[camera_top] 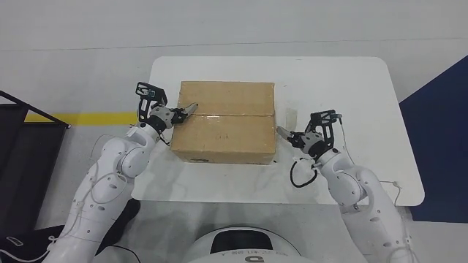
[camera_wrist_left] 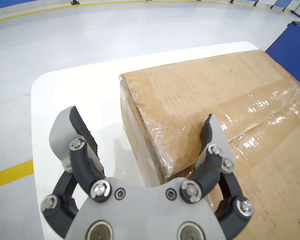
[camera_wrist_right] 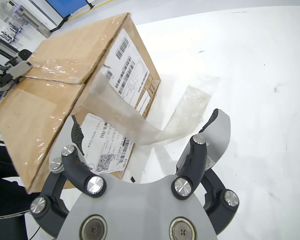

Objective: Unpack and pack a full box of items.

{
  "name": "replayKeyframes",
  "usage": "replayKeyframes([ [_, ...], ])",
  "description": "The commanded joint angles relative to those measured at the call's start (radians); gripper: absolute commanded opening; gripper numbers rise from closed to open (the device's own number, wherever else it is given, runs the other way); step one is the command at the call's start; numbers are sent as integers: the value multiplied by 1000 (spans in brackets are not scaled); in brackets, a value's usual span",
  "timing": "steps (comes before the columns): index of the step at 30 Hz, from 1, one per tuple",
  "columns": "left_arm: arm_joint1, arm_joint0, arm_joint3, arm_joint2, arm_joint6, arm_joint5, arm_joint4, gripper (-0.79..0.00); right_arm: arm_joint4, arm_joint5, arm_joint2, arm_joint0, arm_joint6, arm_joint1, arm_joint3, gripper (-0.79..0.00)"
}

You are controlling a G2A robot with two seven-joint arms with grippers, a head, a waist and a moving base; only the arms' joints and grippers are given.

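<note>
Where grey floor [camera_top: 219, 7] spreads, a white table [camera_top: 344, 88] bears the box [camera_top: 227, 120].

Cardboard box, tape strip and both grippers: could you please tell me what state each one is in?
Cardboard box, closed, flaps flat, top seam taped.
Tape strip, partly peeled from the box's labelled end, curling loose.
Left gripper, open, straddling the box's top edge.
Right gripper, open, the tape's curl between its fingers, not pinched.
</note>
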Motion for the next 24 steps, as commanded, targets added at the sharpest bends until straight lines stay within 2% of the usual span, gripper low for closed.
replayKeyframes([
  [1,0,0,0,0,0,0,0,0,-14,5,-17,13,0,-2,17,0],
  [7,0,0,0,0,0,0,0,0,-48,21,-57,43,1,-6,54,0],
  [9,0,0,0,0,0,0,0,0,-33,-4,-66,63,9,-7,77,0],
  [20,0,0,0,0,0,0,0,0,142,-70,-84,192,-23,-22,295,0],
  [24,0,0,0,0,0,0,0,0,218,-144,-90,207,-70,-27,341,0],
])
